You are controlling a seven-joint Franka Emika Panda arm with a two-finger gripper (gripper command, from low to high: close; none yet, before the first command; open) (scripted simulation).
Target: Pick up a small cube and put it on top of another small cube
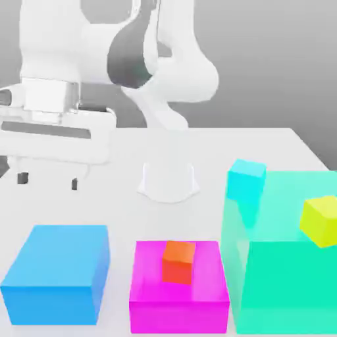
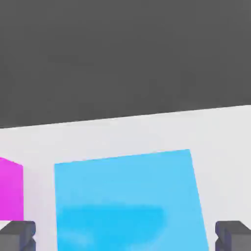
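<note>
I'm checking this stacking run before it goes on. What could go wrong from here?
1. The open gripper hangs by the blue block, far from the yellow cube.
2. The yellow cube sits tilted on the green block, so a grasp may slip.
3. The orange-red cube offers a small top to land on.

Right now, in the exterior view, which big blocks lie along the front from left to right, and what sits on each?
Blue block, bare → magenta block carrying the orange-red cube → teal block with the cyan cube and yellow cube.
</note>
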